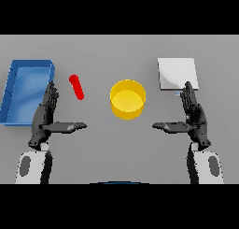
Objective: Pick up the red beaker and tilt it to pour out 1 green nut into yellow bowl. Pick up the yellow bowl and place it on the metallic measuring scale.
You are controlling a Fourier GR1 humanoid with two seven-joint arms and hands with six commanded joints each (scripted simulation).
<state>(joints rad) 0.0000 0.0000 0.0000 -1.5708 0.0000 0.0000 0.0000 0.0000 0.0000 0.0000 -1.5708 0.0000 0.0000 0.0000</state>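
so: red beaker (76, 87) stands upright left of centre, looks slim, light, rigid, likely slick; best held round its middle | yellow bowl (127, 99) at centre, stiff, light, grip by the wall | scale (177, 74) upper right | left hand (46, 117) and right hand (192, 116) both open, fingers straight, holding nothing | no nut visible

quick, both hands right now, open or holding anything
Left hand: open, fingers straight, holding nothing, beside the red beaker.
Right hand: open, fingers straight, holding nothing, just below the metallic measuring scale.
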